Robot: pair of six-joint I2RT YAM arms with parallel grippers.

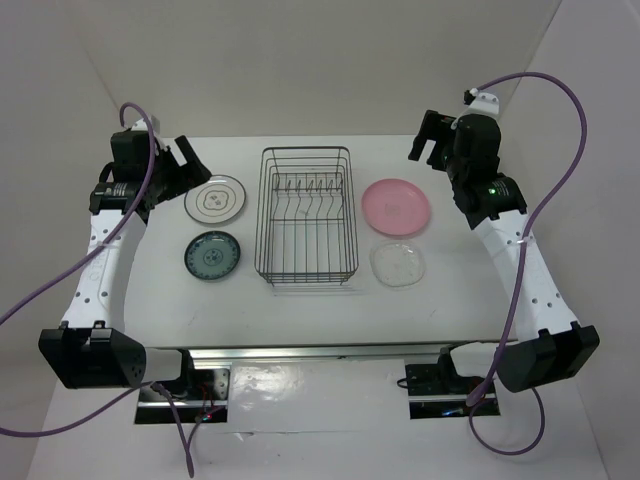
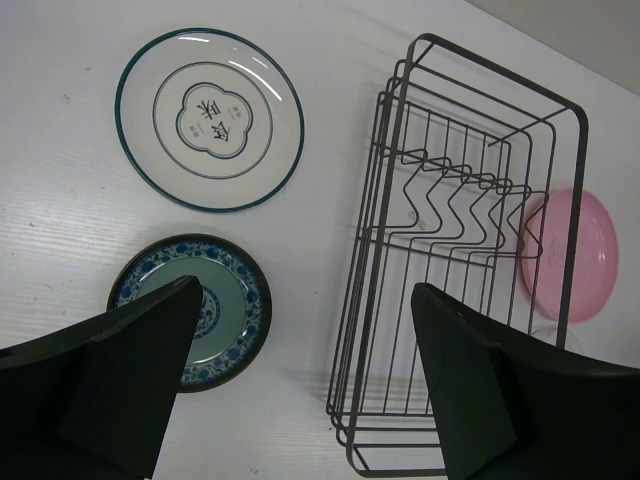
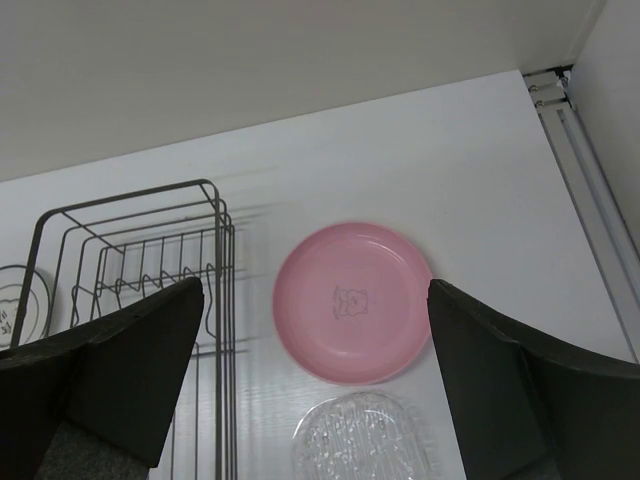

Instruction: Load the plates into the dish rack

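The black wire dish rack (image 1: 306,213) stands mid-table and holds nothing. Left of it lie the white ring-pattern plate (image 1: 215,199) and the dark teal plate (image 1: 212,255). Right of it lie the pink plate (image 1: 397,206) and the clear glass plate (image 1: 398,265). My left gripper (image 1: 183,158) hovers open high over the far left, beside the white plate (image 2: 209,119). My right gripper (image 1: 432,137) hovers open high at the far right, above the pink plate (image 3: 352,302) and the glass plate (image 3: 362,438).
White walls close the table at the back and sides. A metal rail (image 1: 330,351) runs along the near edge between the arm bases. Purple cables (image 1: 560,180) loop off both arms. The rack's edge shows in the right wrist view (image 3: 140,270).
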